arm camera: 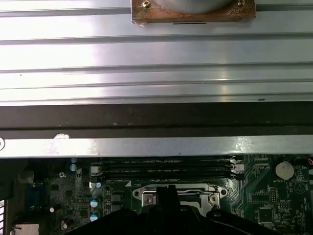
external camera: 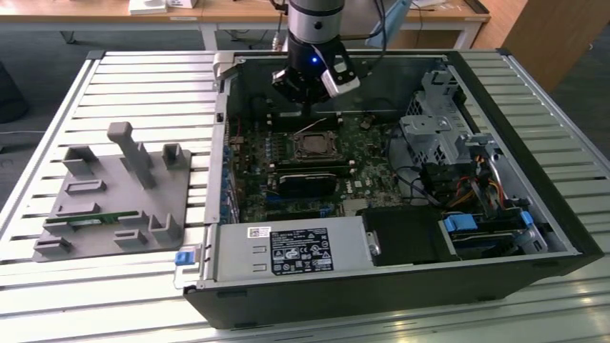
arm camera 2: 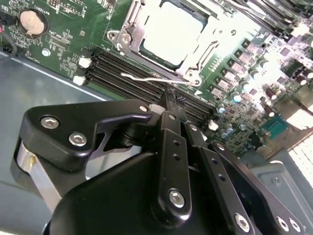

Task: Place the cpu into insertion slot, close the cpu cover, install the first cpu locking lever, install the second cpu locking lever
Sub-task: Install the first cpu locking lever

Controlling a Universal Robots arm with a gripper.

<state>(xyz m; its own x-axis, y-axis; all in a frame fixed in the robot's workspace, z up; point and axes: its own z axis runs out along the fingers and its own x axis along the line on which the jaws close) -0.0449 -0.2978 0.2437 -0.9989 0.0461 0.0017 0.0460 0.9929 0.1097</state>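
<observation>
A wide slatted metal table (external camera: pixel 143 78) is carrying an open computer case (external camera: pixel 381 293), which is lying on its side with its insides facing up. On the exterior view's left, a grey holder block (external camera: pixel 105 204) is resting on the slats beside the case, with a narrow green strip (external camera: pixel 91 222) lying in one of its grooves. The robot arm (external camera: pixel 315 25) is reaching down into the far part of the case. A silver power box (external camera: pixel 291 250) is sitting along the near wall. The green board (arm camera 2: pixel 63 54) is lying flat on the case floor, and a black card (external camera: pixel 310 182) is standing on it just near of the socket (external camera: pixel 297 147).

The claw (arm camera 2: pixel 168 100) is hanging low over the board, just beside the socket, above the long black slots (arm camera 2: pixel 142 73). Its fingers are drawn together with no gap showing, and nothing is showing between them.

The thin silver cover frame (arm camera 2: pixel 198 58) is lying down flat on the socket. The chip (arm camera 2: pixel 171 32) is sitting inside the socket, its dull silver top showing through the frame's cut-out. A thin wire lever (arm camera 2: pixel 144 77) is standing up at a slant from the socket's corner, right by the claw's tip; I cannot tell whether the two are touching. A round coin battery (arm camera 2: pixel 33 20) is sitting on the board well apart from the socket.
</observation>
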